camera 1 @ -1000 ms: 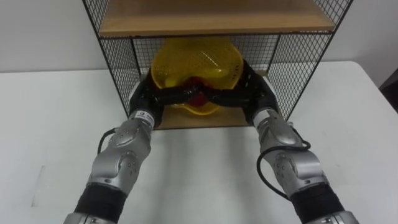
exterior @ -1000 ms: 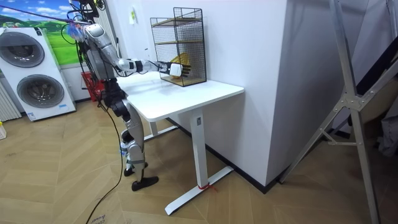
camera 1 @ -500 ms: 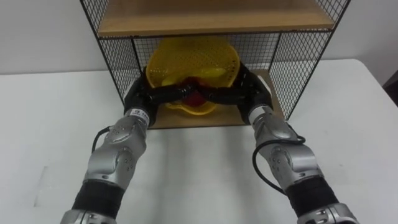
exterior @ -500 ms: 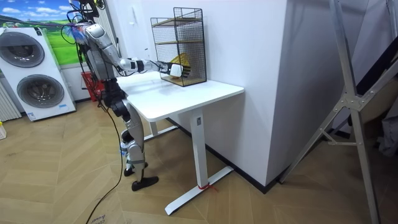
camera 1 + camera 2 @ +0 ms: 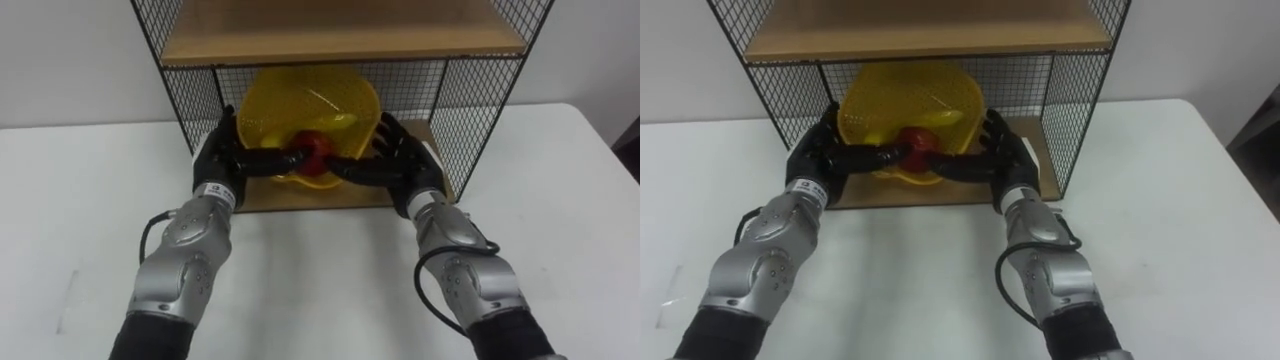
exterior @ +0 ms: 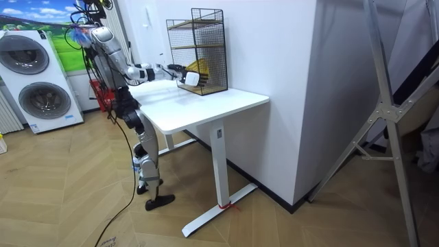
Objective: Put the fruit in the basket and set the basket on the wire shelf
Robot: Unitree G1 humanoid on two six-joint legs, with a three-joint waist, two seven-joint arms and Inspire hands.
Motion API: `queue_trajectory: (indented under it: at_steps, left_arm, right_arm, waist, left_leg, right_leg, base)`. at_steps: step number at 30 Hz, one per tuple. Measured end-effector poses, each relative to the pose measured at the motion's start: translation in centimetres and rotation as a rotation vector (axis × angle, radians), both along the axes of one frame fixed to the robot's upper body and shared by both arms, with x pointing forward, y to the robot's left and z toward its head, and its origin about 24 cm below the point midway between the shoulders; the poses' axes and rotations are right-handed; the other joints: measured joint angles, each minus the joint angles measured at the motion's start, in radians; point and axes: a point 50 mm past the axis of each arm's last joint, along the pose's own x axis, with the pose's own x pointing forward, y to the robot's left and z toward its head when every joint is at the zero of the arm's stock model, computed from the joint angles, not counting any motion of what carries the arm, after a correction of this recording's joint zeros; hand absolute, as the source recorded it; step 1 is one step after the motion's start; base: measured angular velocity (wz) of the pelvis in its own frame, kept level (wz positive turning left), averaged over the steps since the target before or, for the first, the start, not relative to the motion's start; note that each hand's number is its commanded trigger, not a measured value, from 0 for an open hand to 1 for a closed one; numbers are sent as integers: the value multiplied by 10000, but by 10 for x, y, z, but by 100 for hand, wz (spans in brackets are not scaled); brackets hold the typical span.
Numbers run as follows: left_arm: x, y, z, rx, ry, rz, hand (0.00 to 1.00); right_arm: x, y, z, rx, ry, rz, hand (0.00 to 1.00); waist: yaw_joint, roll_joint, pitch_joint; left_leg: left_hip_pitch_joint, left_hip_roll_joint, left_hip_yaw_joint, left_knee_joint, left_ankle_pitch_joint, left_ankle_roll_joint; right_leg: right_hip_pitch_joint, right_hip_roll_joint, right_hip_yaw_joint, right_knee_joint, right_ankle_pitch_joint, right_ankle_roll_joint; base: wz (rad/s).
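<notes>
Fruit in: red apple (image 5: 316, 150), possibly a banana | yellow basket (image 5: 310, 98) tilted inside wire shelf (image 5: 478, 100) | left hand (image 5: 222, 160), right hand (image 5: 408, 166) splayed, unclamped | arms to be withdrawn.

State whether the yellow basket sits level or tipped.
Tipped: the basket turns its mouth toward the camera, inside showing, red fruit at the lower rim.

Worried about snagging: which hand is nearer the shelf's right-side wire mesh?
Right. The right hand is at the yellow basket's right edge, just inside that mesh side; the left hand is across the basket, at its left edge.
</notes>
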Motion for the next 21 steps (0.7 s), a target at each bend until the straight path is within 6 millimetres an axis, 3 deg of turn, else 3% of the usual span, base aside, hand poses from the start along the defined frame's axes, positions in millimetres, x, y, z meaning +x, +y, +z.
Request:
queue_trajectory:
  at_steps: [5,13,21]
  left_arm:
    - [-1,1,6,312,-294,-92,0]
    - [-8,4,13,592,-732,-34,0]
    - [-22,9,25,876,-1431,-74,0]
  right_arm:
    - [-3,-3,-1,48,-42,-13,0]
    - [-10,-21,4,-228,-413,-234,0]
    - [-18,-21,10,-213,-805,-217,0]
  waist:
    - [-1,-69,-115]
    - [-4,-56,-119]
    - [-15,-41,-110]
  left_leg:
    - [100,3,9,-10,-1,0]
    - [149,1,32,-30,-1,-1]
    - [202,5,109,-127,22,-10]
  right_leg:
    - [99,-6,-5,-19,0,0]
    - [138,8,27,-48,1,-1]
    - [140,19,86,-76,3,-1]
  base:
    - [0]
    - [-1]
    - [-2]
